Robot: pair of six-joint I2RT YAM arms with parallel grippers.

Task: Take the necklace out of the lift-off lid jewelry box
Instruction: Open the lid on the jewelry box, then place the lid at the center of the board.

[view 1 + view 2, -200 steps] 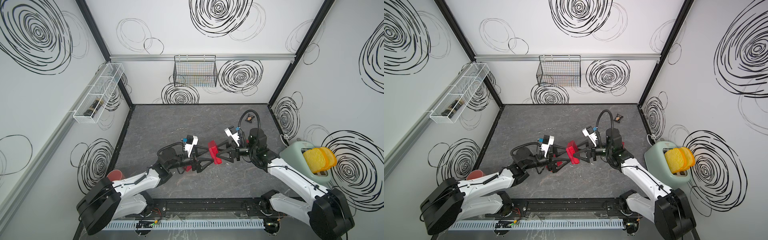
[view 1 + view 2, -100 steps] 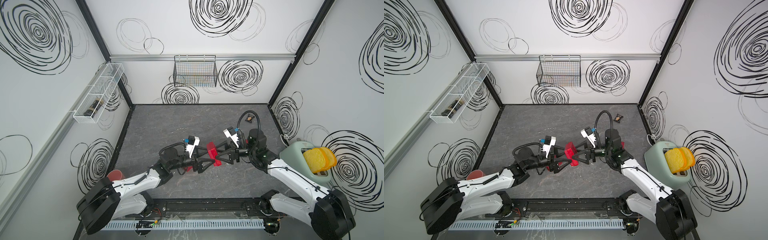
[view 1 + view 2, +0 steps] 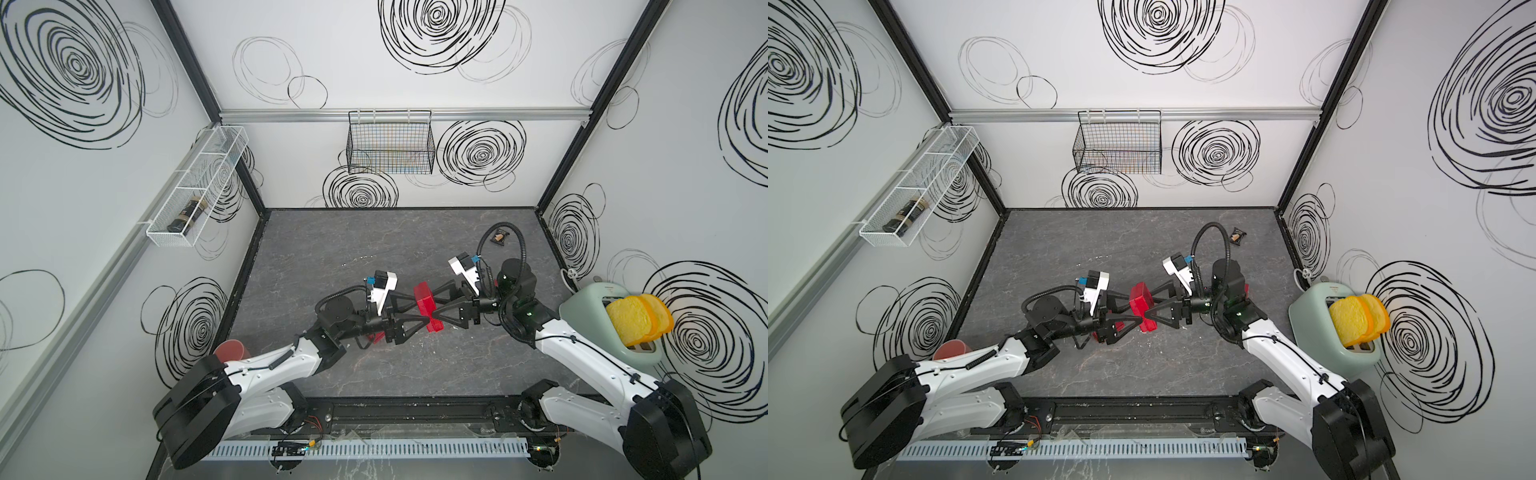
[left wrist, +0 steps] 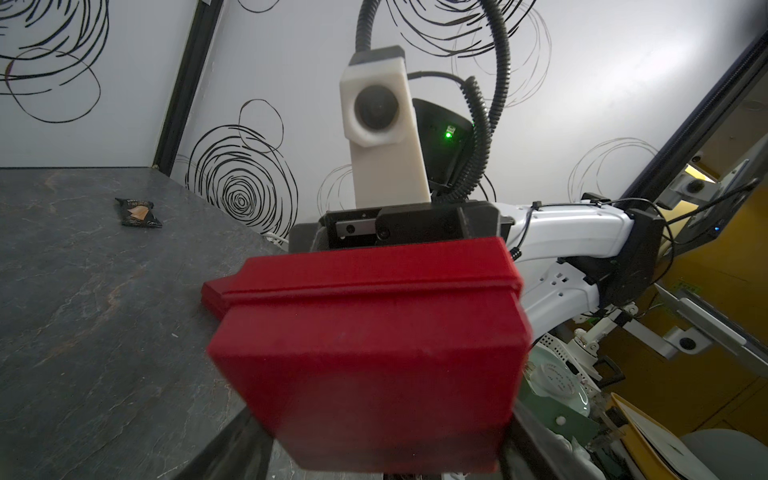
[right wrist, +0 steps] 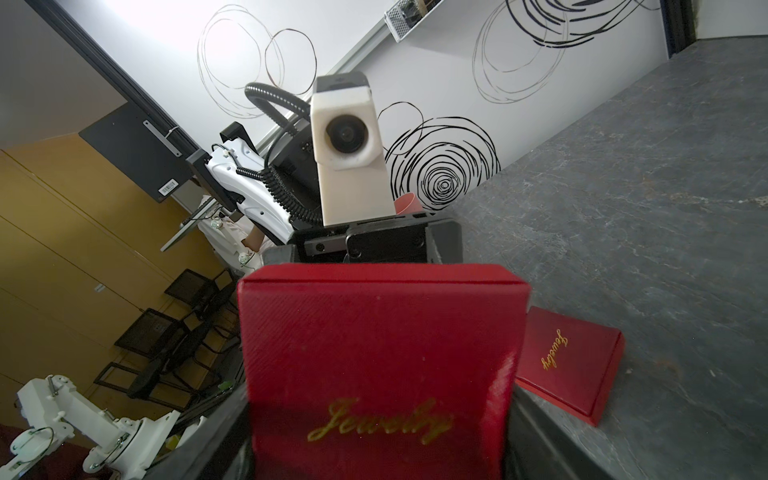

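Observation:
The red lift-off lid jewelry box (image 3: 424, 296) (image 3: 1139, 300) hangs closed above the middle of the table, held from both sides. My right gripper (image 3: 435, 308) is shut on its lid end, whose gold "Jewelry" face (image 5: 380, 374) fills the right wrist view between dark fingers (image 5: 552, 440). From the opposite side my left gripper (image 3: 420, 312) is shut on the plain base end (image 4: 370, 365), with a finger (image 4: 232, 449) against its side. The necklace is hidden, since the box is shut.
A second red "Jewelry" box (image 5: 569, 361) (image 3: 435, 326) lies on the table under the held one. A red cup (image 3: 230, 351) stands front left, a snack packet (image 3: 498, 237) back right, and a toaster with bread (image 3: 611, 328) at the right wall. A wire basket (image 3: 390, 145) hangs on the back wall.
My left gripper has stayed shut on the base end of the box and barely moved. The right gripper has kept its hold and barely moved.

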